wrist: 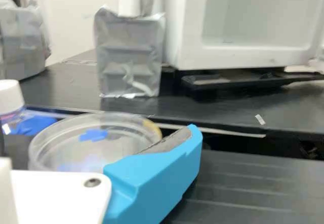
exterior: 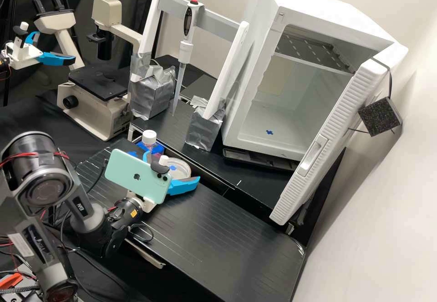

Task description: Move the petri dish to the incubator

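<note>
A clear, round petri dish (exterior: 181,168) sits at the blue gripper (exterior: 174,170) on a laboratory bench (exterior: 218,229), close by a white-capped bottle (exterior: 149,139); whether the gripper has hold of it cannot be told. An off-centre squeeze could tip the dish or let its smooth, curved wall slip, and a sideways swing could knock the bottle. Carried too low, the dish might catch the raised shelf (exterior: 241,188) or the lip of the incubator (exterior: 258,143), whose ribbed white door (exterior: 327,133) stands open. The bench is black and finely grooved, the incubator's interior pale and smooth. Nearby, a slender pipette (exterior: 185,51) hangs upright from a frame (exterior: 232,65) footed in blocks (exterior: 205,129) wrapped in creased silver tape.
</note>
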You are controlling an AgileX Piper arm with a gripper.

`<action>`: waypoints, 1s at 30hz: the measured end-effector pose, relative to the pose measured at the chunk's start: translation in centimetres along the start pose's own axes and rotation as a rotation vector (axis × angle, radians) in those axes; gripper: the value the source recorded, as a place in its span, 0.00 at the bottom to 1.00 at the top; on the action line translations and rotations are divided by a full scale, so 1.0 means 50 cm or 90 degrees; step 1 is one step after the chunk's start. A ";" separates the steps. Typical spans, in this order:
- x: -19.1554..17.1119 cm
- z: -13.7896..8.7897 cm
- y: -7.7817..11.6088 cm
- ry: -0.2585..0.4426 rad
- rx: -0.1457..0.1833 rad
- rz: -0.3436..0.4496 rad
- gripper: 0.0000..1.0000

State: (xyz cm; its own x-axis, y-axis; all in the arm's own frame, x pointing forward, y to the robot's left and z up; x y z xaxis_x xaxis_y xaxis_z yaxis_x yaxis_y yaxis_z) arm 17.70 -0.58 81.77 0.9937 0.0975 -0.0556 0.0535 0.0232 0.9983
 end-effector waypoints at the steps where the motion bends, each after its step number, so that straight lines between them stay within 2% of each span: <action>1: 0.000 0.001 0.001 -0.002 0.002 0.006 1.00; 5: 0.001 0.007 0.003 -0.010 0.007 0.012 1.00; 12: -0.003 0.013 0.008 -0.018 0.001 0.016 1.00; 22: -0.003 0.011 0.009 -0.016 -0.048 0.016 1.00; 28: -0.001 0.011 0.007 -0.020 -0.059 0.017 1.00; 29: -0.001 0.011 0.006 -0.019 -0.059 0.017 0.00; 30: 0.000 0.012 0.005 -0.021 -0.057 0.016 0.00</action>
State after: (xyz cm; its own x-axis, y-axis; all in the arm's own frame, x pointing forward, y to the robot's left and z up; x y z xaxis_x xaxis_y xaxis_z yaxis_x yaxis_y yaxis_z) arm 17.76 -1.19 82.06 0.9974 0.0664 -0.0291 0.0216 0.1110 0.9936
